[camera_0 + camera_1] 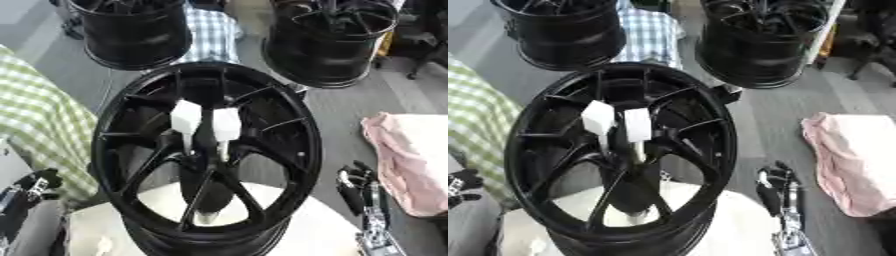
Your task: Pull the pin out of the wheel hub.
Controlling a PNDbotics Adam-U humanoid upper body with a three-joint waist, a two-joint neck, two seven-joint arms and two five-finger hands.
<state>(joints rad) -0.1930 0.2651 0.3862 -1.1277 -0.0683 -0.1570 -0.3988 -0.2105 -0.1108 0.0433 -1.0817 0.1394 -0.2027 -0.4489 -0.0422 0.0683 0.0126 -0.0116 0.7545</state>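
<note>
Looking down through the left eye view, a large black wheel hub (207,155) stands tilted on a pale round table (324,235), its open face turned up toward the camera, probably so its centre can be reached. Two white pins (185,119) stick up side by side from near the hub's centre, slightly apart from each other. Low at the left edge the left hand (35,182) shows only as a dark shape, and whether it is open or closed cannot be told. Low at the right the right hand (354,187) waits apart from the hub, fingers up and relaxed, holding nothing. Two more black wheels (136,30) stand behind.

Turning to the right eye view, the same hub sits nearer the left, and the pins are untouched. A pink cloth (852,160) lies well to the right. A green checked cloth (479,135) lies at the left edge. Neither hand is near the pins, so pulling has seemingly not begun.
</note>
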